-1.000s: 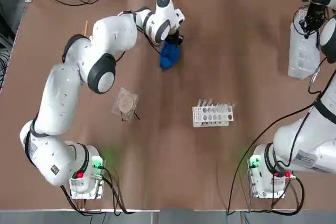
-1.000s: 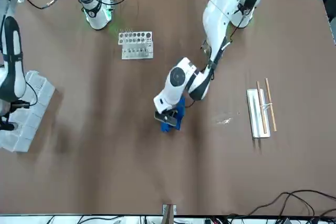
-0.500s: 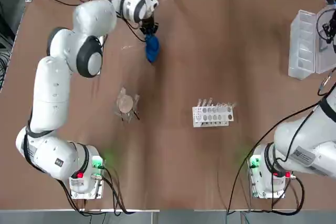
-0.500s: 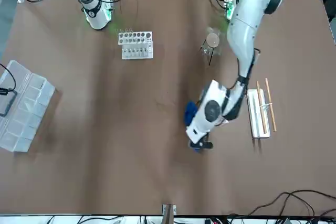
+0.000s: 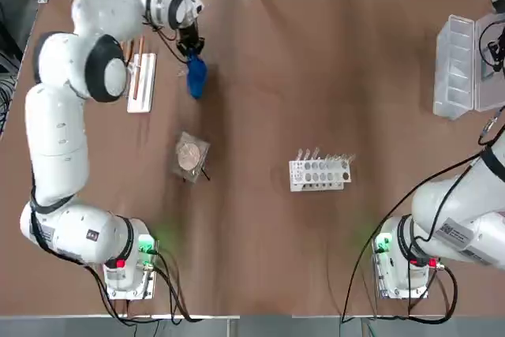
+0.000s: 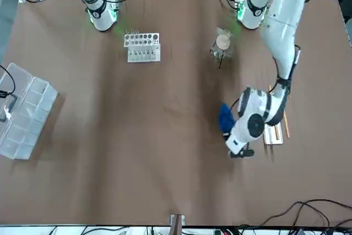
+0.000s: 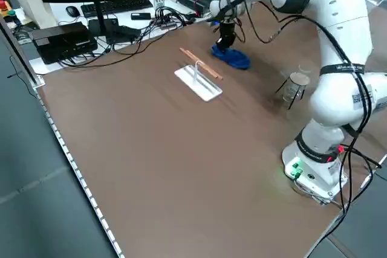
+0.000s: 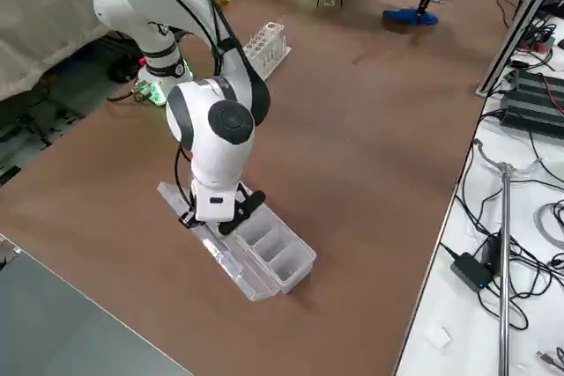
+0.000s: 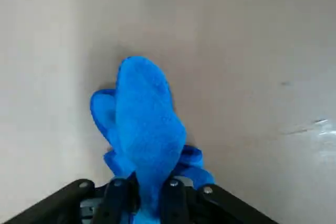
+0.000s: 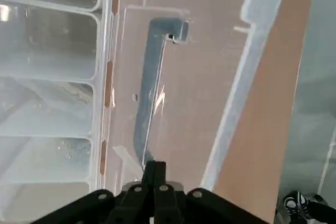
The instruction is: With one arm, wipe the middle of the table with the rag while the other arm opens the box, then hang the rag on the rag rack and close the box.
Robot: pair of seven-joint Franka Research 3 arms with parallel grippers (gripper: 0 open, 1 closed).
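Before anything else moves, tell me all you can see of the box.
The box is clear, whitish plastic, rectangular, with a gray carrying handle by its lid. It lies open on the table, lid folded out beside the tray, whose small compartments show inside, toward the table's right side as the robot sees it. The right gripper, shut, is over the lid; whether it touches the plastic, I can't tell.

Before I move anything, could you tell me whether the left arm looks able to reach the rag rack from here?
Probably yes: the left gripper, holding the rag, hovers near the rag rack, seemingly unobstructed.
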